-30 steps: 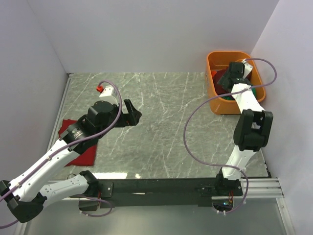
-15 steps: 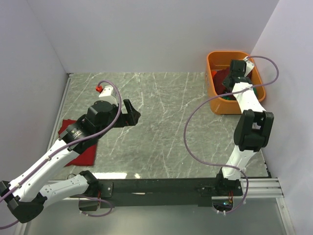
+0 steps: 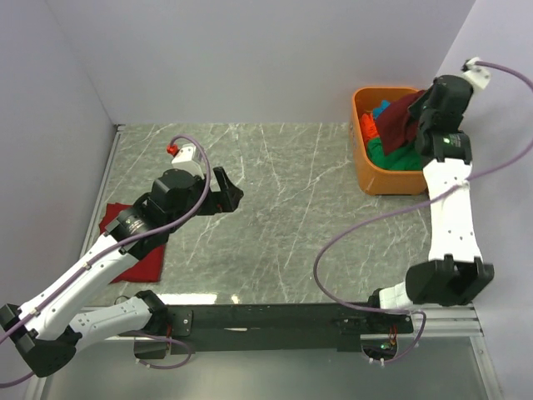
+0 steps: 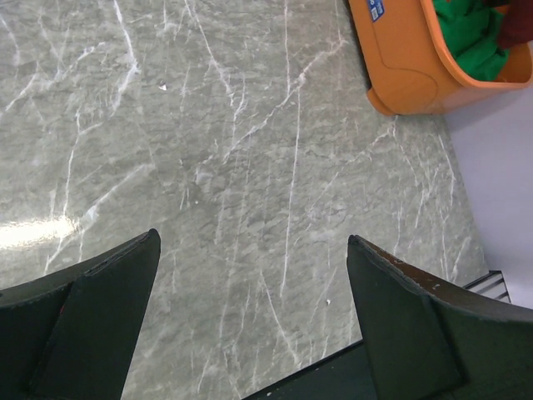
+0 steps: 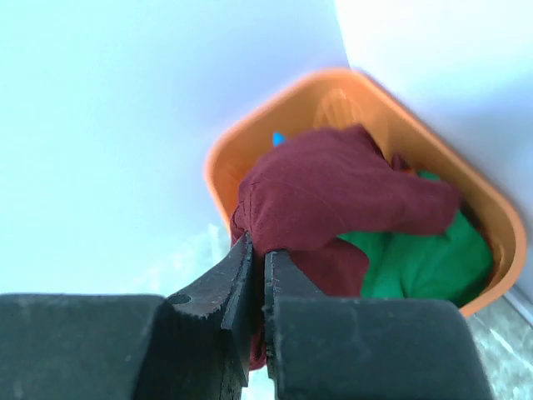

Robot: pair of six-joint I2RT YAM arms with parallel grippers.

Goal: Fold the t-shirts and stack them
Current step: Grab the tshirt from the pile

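Note:
A dark maroon t-shirt (image 3: 398, 121) (image 5: 333, 196) hangs lifted above the orange tub (image 3: 366, 171), pinched at one edge by my right gripper (image 3: 423, 117) (image 5: 258, 254), which is shut on the cloth. Green (image 3: 396, 157) (image 5: 416, 262) and blue (image 3: 381, 108) t-shirts lie in the tub below it. A bright red t-shirt (image 3: 137, 265) lies flat at the table's left side, partly under my left arm. My left gripper (image 3: 226, 193) (image 4: 254, 250) hovers open over bare marble, holding nothing.
The tub (image 4: 408, 62) stands in the far right corner against the walls. White walls close the table at the back and both sides. A black rail (image 3: 275, 318) runs along the near edge. Purple cables loop from both arms.
My right gripper has closed on the maroon shirt and lifted it up out of the tub, the arm swinging up and back. The left arm has barely moved.

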